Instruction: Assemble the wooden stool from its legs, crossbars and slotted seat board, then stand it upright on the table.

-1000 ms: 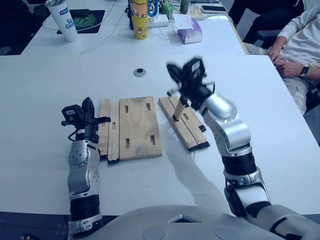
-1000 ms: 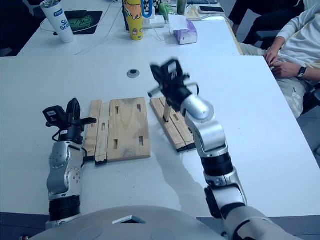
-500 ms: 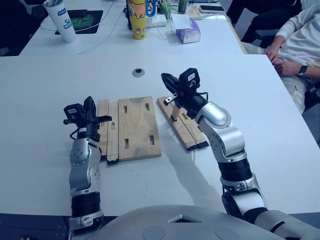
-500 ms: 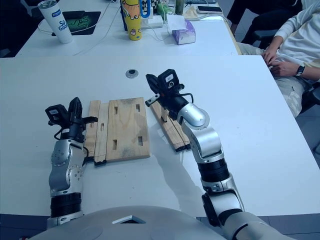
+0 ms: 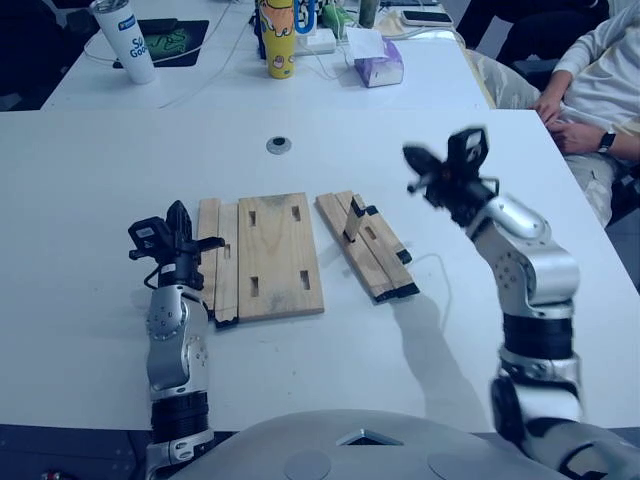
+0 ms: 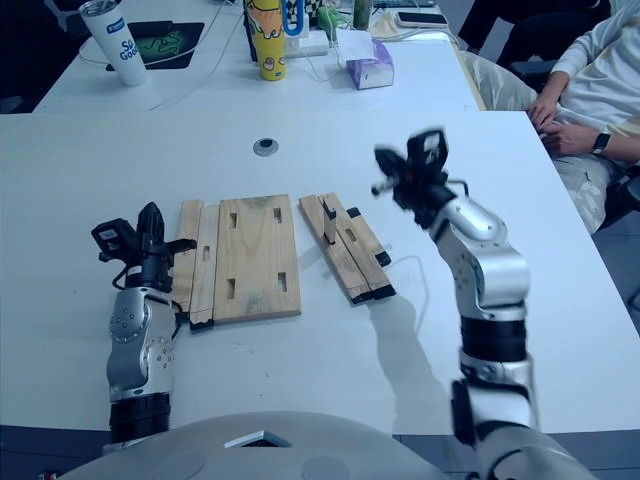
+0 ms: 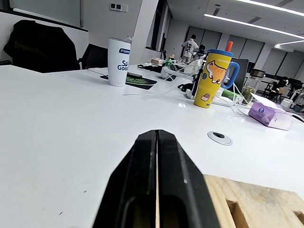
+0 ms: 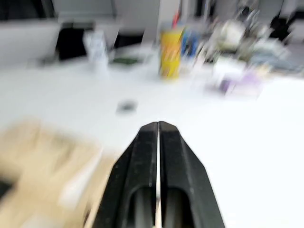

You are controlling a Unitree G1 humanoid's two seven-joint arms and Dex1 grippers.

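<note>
Seat board (image 5: 279, 256) flat, pale, four slots.

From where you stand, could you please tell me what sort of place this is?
Probably a shared office or lab: a long white table with a cable port, a yellow tumbler and tissue box on the desk behind, and ceiling strip lights over further workstations.

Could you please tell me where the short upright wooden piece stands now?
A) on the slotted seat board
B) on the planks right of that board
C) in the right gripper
B: the short piece stands on the planks beside the seat board, away from the right gripper.
</note>
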